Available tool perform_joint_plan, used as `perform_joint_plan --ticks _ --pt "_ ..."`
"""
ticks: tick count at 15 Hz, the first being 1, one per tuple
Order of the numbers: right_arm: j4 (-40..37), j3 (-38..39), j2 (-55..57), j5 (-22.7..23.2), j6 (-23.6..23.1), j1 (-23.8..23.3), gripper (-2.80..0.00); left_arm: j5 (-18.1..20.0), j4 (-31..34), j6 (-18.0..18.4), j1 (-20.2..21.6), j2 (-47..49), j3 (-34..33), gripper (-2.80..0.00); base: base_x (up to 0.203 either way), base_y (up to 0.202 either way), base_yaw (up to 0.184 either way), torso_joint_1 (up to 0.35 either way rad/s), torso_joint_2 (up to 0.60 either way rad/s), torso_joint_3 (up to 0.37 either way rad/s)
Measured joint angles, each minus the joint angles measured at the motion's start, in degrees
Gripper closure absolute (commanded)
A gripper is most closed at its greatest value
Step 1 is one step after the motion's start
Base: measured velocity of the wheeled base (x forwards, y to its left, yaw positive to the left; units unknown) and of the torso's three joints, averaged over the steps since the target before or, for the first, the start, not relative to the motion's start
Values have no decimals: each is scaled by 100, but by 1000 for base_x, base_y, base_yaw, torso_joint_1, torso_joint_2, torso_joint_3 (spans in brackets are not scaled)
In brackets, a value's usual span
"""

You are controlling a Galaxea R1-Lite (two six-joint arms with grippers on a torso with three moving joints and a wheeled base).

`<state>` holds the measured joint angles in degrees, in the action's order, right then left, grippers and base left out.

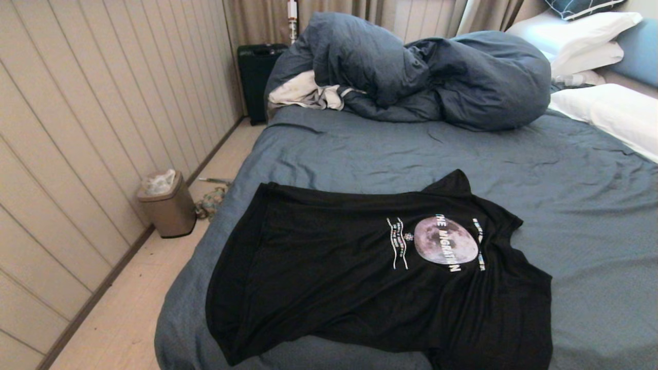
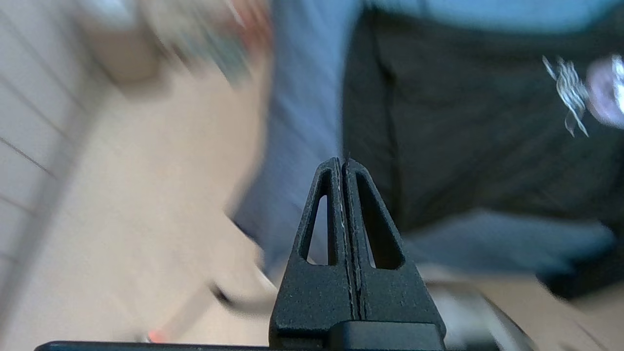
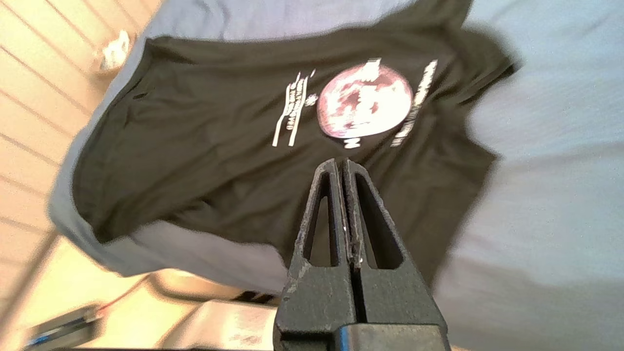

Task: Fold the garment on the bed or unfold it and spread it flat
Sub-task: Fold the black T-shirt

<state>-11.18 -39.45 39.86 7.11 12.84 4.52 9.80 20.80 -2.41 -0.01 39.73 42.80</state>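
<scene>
The garment [image 1: 360, 277], a black T-shirt with a grey moon print and white lettering, lies spread open on the bed [image 1: 565, 205] near its front left corner, its hem toward the bed's left edge and one sleeve hanging over the front edge. Neither arm shows in the head view. My left gripper [image 2: 342, 163] is shut and empty, held in the air off the bed's front left corner, with the garment [image 2: 463, 146] ahead of it. My right gripper [image 3: 342, 165] is shut and empty too, hovering back from the garment [image 3: 219, 141] below the print.
A bulky dark-blue duvet [image 1: 426, 72] is heaped at the back of the bed with white cloth [image 1: 303, 92] beside it. White pillows [image 1: 601, 108] lie at the right. On the floor to the left stand a small bin [image 1: 167, 205] and a black box [image 1: 257, 77].
</scene>
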Motion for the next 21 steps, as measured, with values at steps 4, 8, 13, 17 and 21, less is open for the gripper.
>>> perform_joint_plan --ticks 4,8,13,17,21 --pt "314 -557 2311 454 416 -221 0 768 504 -357 -486 1958 301 0 0 0 0 0 0 0" --pt "381 -619 3366 1802 447 -1252 0 960 514 -687 -1371 3564 453 0 0 0 0 0 0 0" --pt "383 -311 3833 1988 172 -1443 0 911 -330 -982 -1689 5029 667 0 0 0 0 0 0 0" --pt "347 -266 3822 1961 568 -1439 0 912 -453 -915 -1460 5534 587 0 0 0 0 0 0 0" --pt "-423 -437 3533 1691 598 -1474 0 962 -1001 -666 -1094 5896 270 0 0 0 0 0 0 0"
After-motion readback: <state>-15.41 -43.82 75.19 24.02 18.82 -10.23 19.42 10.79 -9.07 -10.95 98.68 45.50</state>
